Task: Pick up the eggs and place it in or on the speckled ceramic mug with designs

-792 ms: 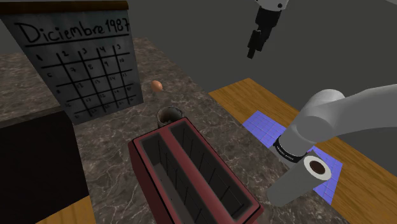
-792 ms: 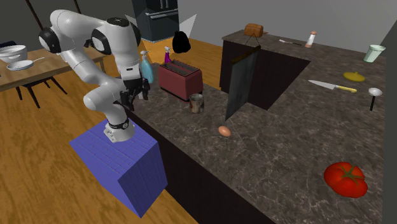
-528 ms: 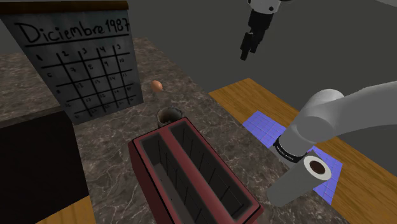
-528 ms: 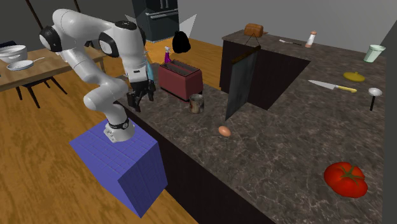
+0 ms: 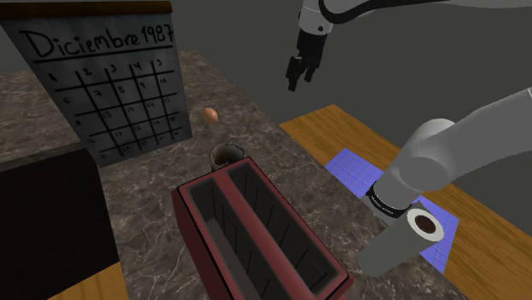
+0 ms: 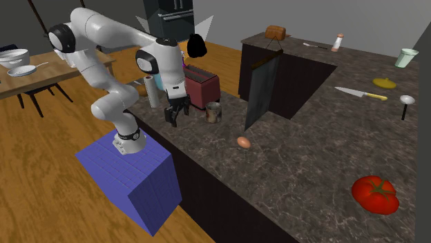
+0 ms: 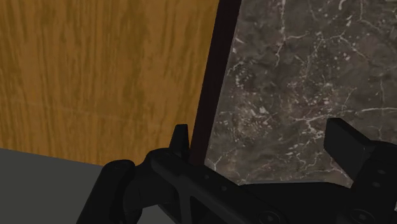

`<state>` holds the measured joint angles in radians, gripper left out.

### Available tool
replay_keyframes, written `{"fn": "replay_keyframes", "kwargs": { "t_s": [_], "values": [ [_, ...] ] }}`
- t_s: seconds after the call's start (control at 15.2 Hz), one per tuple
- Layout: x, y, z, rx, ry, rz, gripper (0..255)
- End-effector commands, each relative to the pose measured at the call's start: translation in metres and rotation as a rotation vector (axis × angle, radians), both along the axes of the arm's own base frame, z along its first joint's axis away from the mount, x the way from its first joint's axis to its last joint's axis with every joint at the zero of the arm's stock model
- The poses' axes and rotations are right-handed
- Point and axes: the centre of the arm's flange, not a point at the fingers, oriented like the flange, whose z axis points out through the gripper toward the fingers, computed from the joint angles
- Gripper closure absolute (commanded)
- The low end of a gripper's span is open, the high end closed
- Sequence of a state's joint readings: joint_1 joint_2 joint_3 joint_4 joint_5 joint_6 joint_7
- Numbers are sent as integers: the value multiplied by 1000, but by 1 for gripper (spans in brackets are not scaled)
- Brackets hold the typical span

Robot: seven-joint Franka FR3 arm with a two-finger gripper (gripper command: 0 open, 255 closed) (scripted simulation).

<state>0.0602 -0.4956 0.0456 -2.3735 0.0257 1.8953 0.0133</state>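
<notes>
The egg (image 5: 211,112) is a small, smooth oval in a brownish-orange tone. It lies on its side on the dark, white-veined marble desk (image 5: 264,136), just in front of the lower corner of the upright calendar board (image 5: 102,77) and well apart from everything else. It will likely be light, rigid and brittle, with a slick curved shell that can roll or squirt out of a pinch. The safest hold is probably across its short middle, closing gently from above with the long axis lying between the pads. The mug (image 5: 227,154), a short, mottled grey-brown cup with a dark open mouth, stands upright between the egg and the end of the red toaster (image 5: 256,239), so the carry looks short. The gripper (image 5: 297,78) hangs in the air above the desk's outer edge, near the mug but apart from the egg. In the wrist view the black fingers (image 7: 347,140) stand spread with nothing between them, marble and wooden floor (image 7: 95,76) showing beneath. The pickup has not yet begun.
</notes>
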Motion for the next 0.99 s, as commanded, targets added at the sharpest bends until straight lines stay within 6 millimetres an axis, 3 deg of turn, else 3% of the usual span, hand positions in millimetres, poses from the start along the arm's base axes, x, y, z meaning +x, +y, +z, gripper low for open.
{"fn": "replay_keyframes", "kwargs": {
  "t_s": [0.0, 0.92],
  "values": [
    [18, 14, -14, 8, -5, -12, 0],
    [142, 116, -91, 53, -35, -86, 0]
  ]
}}
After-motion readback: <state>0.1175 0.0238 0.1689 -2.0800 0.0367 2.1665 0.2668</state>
